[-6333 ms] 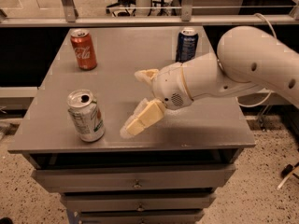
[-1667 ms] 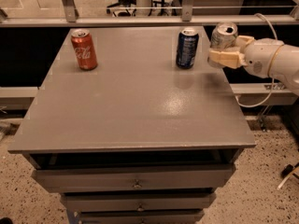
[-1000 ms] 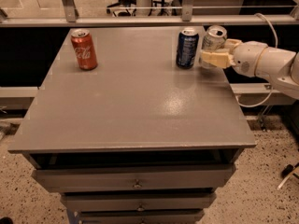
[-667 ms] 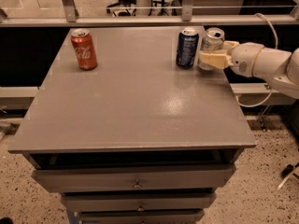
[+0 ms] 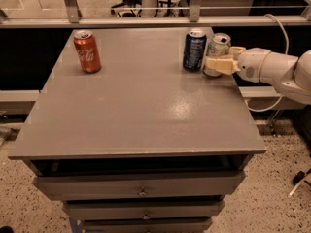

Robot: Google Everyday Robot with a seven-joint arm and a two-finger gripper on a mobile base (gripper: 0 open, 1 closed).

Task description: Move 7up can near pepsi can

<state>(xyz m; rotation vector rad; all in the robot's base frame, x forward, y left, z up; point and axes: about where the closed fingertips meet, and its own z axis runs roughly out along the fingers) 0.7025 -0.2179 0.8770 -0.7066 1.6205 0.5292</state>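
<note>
The 7up can (image 5: pixel 218 43), silver-white with an open top, stands upright at the table's back right, just right of the dark blue pepsi can (image 5: pixel 195 50), with almost no gap between them. My gripper (image 5: pixel 220 57) reaches in from the right. Its cream fingers sit on either side of the 7up can: one finger (image 5: pixel 217 65) crosses the can's lower front and the other is behind it. The gripper is opening around the 7up can, whose base appears to be at the table surface.
A red Coca-Cola can (image 5: pixel 87 51) stands at the back left of the grey table (image 5: pixel 136 106). The 7up can is close to the table's right edge. A metal rail runs behind the table. Drawers sit below the front edge.
The gripper took the 7up can from the front left across to the back right, then brought it down and leftward beside the pepsi can. Little has moved in the last second.
</note>
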